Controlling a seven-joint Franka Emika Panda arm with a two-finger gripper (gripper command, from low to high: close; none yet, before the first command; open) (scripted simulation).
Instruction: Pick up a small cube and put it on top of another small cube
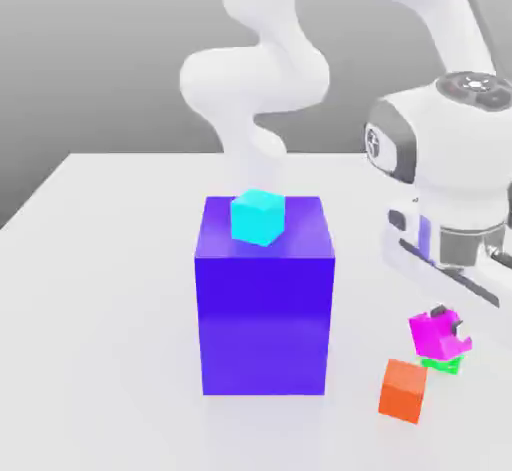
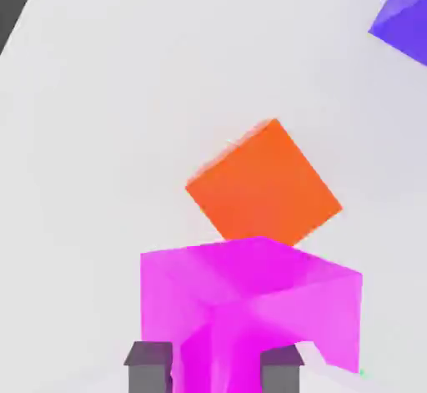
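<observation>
Magenta cube (image 1: 438,336): held in the fingers (image 2: 150,368), over the bright green cube (image 1: 445,366) near the exterior view's right. The 2 fingers stand part-way apart, closed on the magenta cube, with 1 tip to each side of it. It sits at a tilt in the exterior view, so its underside is probably not level with the green top.

Green cube is mostly hidden; only a low strip shows beneath the magenta. Contact between the 2: cannot tell. Judged purpose of the hold: gripping by the sides should leave the underside free for stacking.

Orange cube (image 1: 403,391) rests on the worktop (image 1: 100,309) just beside the green cube, on the side toward the viewer. Cyan cube (image 1: 258,217) sits on the large blue-purple block (image 1: 265,324); neither seems needed for this stack.

Step in hand, judged: placement, late in the task. Next: bring the magenta cube level, centre it over the green, seat it gently, then release. Risk: 1 low edge landing first could push the green cube or let the magenta slide off toward the orange.
</observation>
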